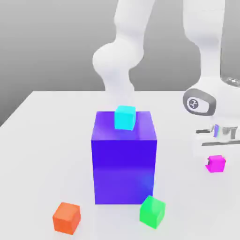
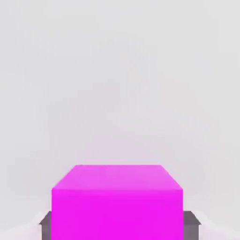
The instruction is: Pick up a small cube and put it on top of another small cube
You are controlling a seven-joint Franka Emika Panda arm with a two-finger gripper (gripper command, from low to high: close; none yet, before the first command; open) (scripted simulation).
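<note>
The small magenta cube (image 1: 216,163) is low over the white table at the exterior view's right. My gripper (image 1: 215,156) comes down on it from above and is shut on it. In the hand view the magenta cube (image 2: 117,204) sits between two dark finger pads (image 2: 45,226), one touching each side. The small green cube (image 1: 152,211) rests on the table in front of the big block, apart from the gripper and toward the exterior view's left of it.
A tall blue-purple block (image 1: 123,164) stands mid-table with a small cyan cube (image 1: 125,117) on top. A small orange-red cube (image 1: 66,218) lies near the front left. The arm's white links rise behind the block.
</note>
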